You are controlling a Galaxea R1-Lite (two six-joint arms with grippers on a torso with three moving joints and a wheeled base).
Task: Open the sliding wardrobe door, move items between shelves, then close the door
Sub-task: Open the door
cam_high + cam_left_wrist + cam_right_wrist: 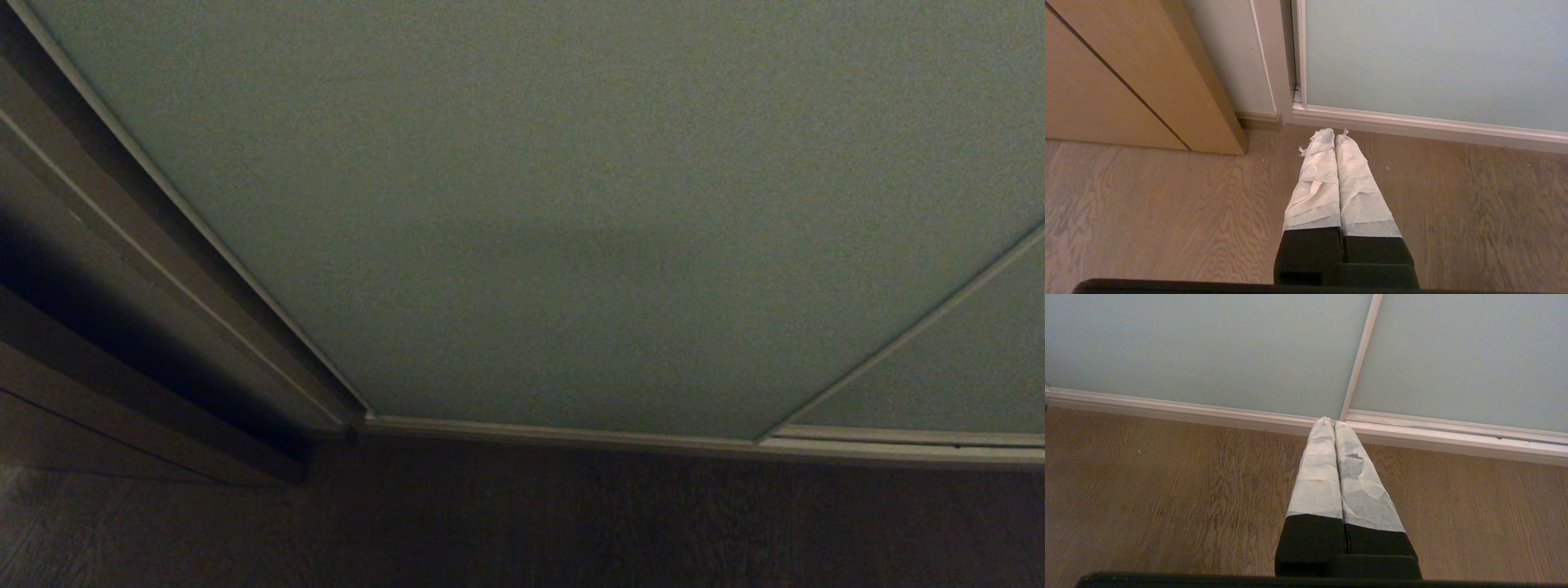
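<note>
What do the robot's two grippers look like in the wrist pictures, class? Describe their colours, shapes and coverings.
The left gripper and the right gripper look alike: each has two long fingers that taper to a narrow tip, wrapped in wrinkled whitish tape, rising from a blocky black base. The left one's tape is frayed at the tips. No cables or markings show.

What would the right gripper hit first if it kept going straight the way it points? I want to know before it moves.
Probably the bottom edge or rail of the sliding doors, where the two doors meet. The shut right gripper points down there, though depth is unclear.
</note>
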